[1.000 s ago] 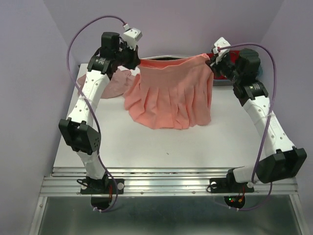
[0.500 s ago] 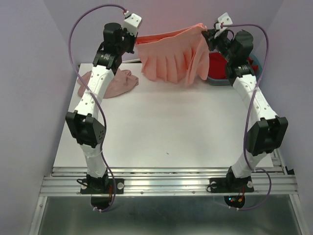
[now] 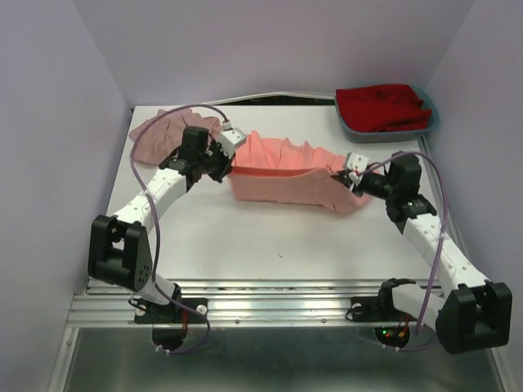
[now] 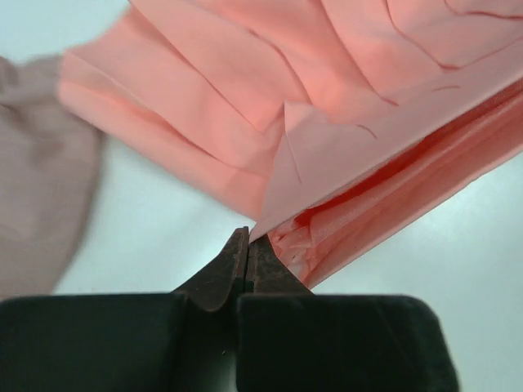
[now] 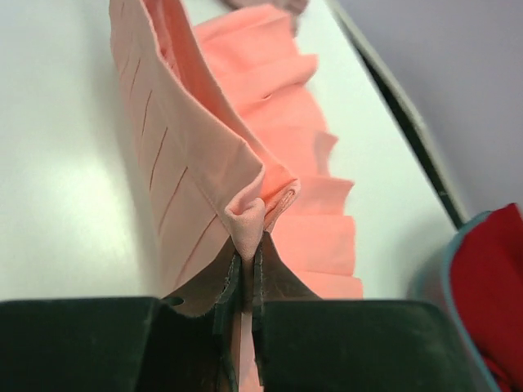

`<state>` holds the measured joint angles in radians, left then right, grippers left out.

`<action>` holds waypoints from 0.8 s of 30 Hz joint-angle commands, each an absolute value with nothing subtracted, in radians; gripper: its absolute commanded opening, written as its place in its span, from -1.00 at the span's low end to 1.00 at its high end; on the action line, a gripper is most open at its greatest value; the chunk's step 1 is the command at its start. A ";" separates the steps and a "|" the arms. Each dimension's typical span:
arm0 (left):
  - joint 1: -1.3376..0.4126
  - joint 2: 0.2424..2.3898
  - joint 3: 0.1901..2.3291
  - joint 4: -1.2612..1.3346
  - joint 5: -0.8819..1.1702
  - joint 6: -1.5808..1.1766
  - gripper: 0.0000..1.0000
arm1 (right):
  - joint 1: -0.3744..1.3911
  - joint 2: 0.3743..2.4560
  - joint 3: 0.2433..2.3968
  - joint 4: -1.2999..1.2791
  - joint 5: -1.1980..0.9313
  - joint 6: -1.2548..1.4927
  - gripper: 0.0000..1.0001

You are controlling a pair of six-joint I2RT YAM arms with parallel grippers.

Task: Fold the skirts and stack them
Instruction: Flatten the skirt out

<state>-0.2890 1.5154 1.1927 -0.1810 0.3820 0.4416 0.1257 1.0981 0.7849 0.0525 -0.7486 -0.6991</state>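
Note:
The salmon-coral pleated skirt (image 3: 290,175) hangs by its top edge between my two grippers, its lower part on the white table (image 3: 270,237). My left gripper (image 3: 230,160) is shut on its left corner; the left wrist view shows the fabric corner (image 4: 282,192) pinched at the fingertips (image 4: 248,238). My right gripper (image 3: 353,174) is shut on its right corner, with a bunch of cloth (image 5: 245,216) between the pads. The dusty mauve-pink skirt (image 3: 159,131) lies crumpled at the back left, behind my left arm, and shows at the left edge of the left wrist view (image 4: 37,196).
A grey-blue tray (image 3: 384,131) holding red cloth (image 3: 382,104) stands at the back right corner. It also shows at the right edge of the right wrist view (image 5: 490,294). Lilac walls close in the table on three sides.
Both grippers have come down from high at the back to lower above the table, nearer the front. The coral skirt, which hung spread in the air, now has its lower part on the table, its top edge still held in the air.

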 commanded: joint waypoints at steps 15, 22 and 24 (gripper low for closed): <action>-0.485 1.015 0.784 -0.489 0.449 0.842 0.62 | 0.098 0.643 0.572 -0.540 -0.850 -1.352 1.00; -0.489 1.001 0.856 -0.467 0.417 0.703 0.56 | 0.098 0.961 0.846 -0.431 -0.508 -0.815 0.91; -0.520 1.095 0.900 -0.410 0.390 0.663 0.51 | 0.060 1.187 1.004 -0.483 -0.354 -0.612 0.75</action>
